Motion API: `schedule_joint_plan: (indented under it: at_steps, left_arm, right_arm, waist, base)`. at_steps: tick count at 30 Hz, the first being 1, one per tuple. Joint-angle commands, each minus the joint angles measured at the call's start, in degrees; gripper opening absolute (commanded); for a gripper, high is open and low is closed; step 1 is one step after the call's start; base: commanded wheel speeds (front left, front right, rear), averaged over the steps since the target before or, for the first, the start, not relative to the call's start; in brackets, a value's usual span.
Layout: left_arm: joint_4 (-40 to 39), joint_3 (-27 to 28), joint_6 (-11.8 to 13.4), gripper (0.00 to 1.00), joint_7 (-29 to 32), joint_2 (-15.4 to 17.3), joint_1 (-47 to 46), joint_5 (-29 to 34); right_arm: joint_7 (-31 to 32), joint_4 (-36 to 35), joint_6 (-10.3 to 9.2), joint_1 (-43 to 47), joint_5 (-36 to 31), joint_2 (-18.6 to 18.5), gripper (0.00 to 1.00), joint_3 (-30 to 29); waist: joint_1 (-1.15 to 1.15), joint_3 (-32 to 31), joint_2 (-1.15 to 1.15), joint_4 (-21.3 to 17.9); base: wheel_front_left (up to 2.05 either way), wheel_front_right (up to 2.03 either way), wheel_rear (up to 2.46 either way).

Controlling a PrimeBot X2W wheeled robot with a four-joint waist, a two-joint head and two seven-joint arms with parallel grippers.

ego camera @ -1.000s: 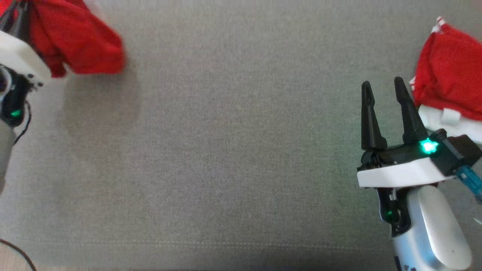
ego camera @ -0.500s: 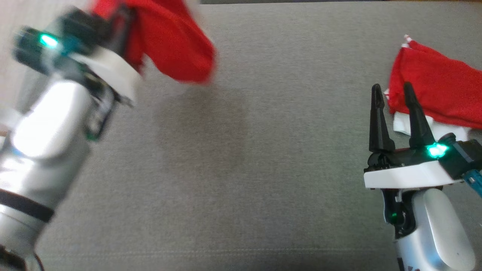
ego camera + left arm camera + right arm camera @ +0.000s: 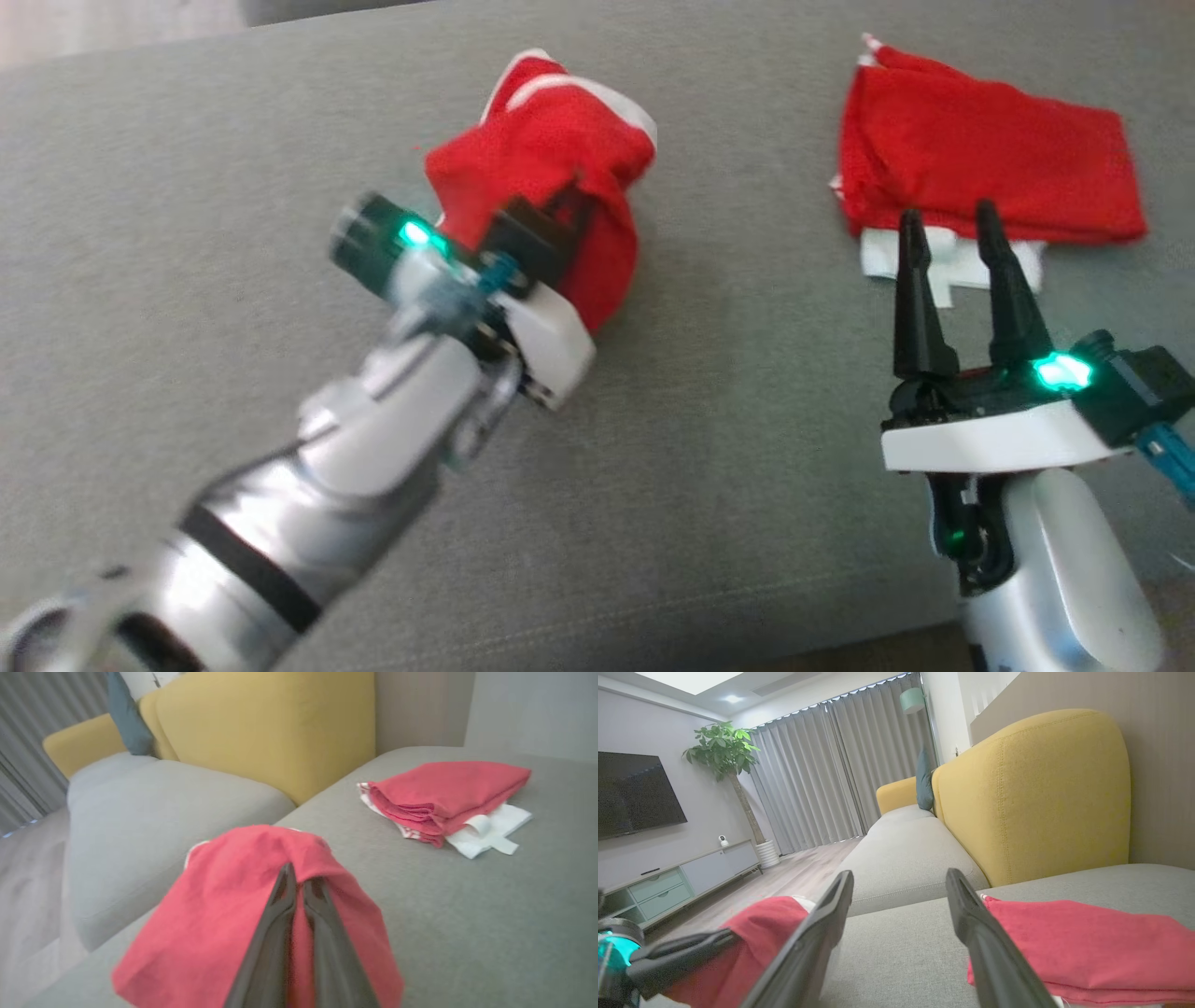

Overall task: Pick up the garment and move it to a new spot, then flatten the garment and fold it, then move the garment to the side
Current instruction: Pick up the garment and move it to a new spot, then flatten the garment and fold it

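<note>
Garment (image 3: pixel 551 177) left of folded pile (image 3: pixel 980 159), well apart — latter on cushion (image 3: pixel 747 467).

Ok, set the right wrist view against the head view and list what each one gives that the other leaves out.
Right wrist view adds the room: television, potted plant, grey curtains, yellow sofa back. Head view adds the silver left forearm and right forearm. Both share the grey cushion, the folded red garment, the right gripper with its jaws open, and the left gripper shut on the bunched red garment.
</note>
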Motion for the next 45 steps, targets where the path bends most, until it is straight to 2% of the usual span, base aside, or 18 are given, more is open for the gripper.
schedule_joint_plan:
  at_steps: [1,2,6,10,16,21,28,31,35,39,45]
  left_arm:
    - [-0.4,1.5,0.5,0.32,-0.2,-0.9,-0.9,-0.4]
    - [0.1,1.2,0.4,1.0,-0.4,-1.9,-0.3,-0.7]
    - [1.8,0.8,0.1,1.0,-1.5,-4.5,1.1,-1.8]
    - [2.1,2.9,0.3,1.0,-3.5,-4.3,1.9,-3.3]
    - [-1.8,8.6,1.6,1.0,-5.4,-1.1,3.3,-5.0]
    - [-9.1,14.8,2.8,1.0,-5.6,3.4,7.9,-4.7]
    - [-17.4,22.1,3.6,1.0,-5.6,5.4,17.8,-3.7]
    - [-20.5,25.9,3.3,1.0,-5.6,5.1,23.7,-2.6]
    - [-23.5,31.3,2.4,1.0,-5.6,2.9,31.0,-1.1]
    - [-24.3,34.4,0.4,1.0,-5.6,0.5,35.0,1.4]
    - [-23.5,37.2,-3.4,1.0,-5.6,-2.7,35.7,4.5]
  right_arm:
    - [-0.6,-2.6,0.37,-0.1,0.6,0.0,1.0,2.2]
    - [-0.6,-3.0,0.37,0.2,0.8,0.0,1.0,2.7]
    - [-0.6,-4.1,0.37,1.8,1.4,0.0,1.0,4.4]
    - [-0.6,-4.6,0.37,3.0,1.5,0.0,1.0,5.1]
    - [-0.6,-4.5,0.37,3.6,0.8,0.0,1.0,4.7]
    - [-0.6,-3.6,0.37,4.1,-0.4,0.0,1.0,3.5]
    - [-0.6,-2.0,0.37,4.5,-1.7,0.0,1.0,1.2]
    - [-0.6,-1.2,0.37,4.8,-2.3,0.0,1.0,0.3]
    - [-0.4,0.2,0.37,5.2,-3.1,0.0,1.0,-0.2]
    - [0.0,1.1,0.37,5.5,-3.5,0.0,1.0,-0.8]
    - [2.0,2.0,0.37,3.6,-4.4,0.0,1.0,-0.1]
  waist:
    - [0.0,0.7,0.0,-2.1]
    - [0.0,0.9,0.0,-2.5]
    - [0.0,1.3,0.0,-3.3]
    - [0.0,1.5,0.0,-2.5]
    - [0.0,0.3,0.0,0.8]
    - [0.0,-1.8,0.0,5.1]
    - [0.0,-3.9,0.0,9.0]
    - [0.0,-4.8,0.0,10.4]
    - [0.0,-5.7,0.0,11.6]
    - [0.0,-5.8,0.0,12.7]
    - [0.0,-5.0,0.0,14.8]
  base:
    - [0.0,0.0,0.0]
    - [0.0,0.0,0.0]
    - [0.0,0.0,0.0]
    - [0.0,0.0,0.0]
    - [0.0,0.0,0.0]
    - [0.0,0.0,0.0]
    - [0.0,0.0,0.0]
    - [0.0,0.0,0.0]
    - [0.0,0.0,0.0]
    - [0.0,0.0,0.0]
    - [0.0,0.0,0.0]
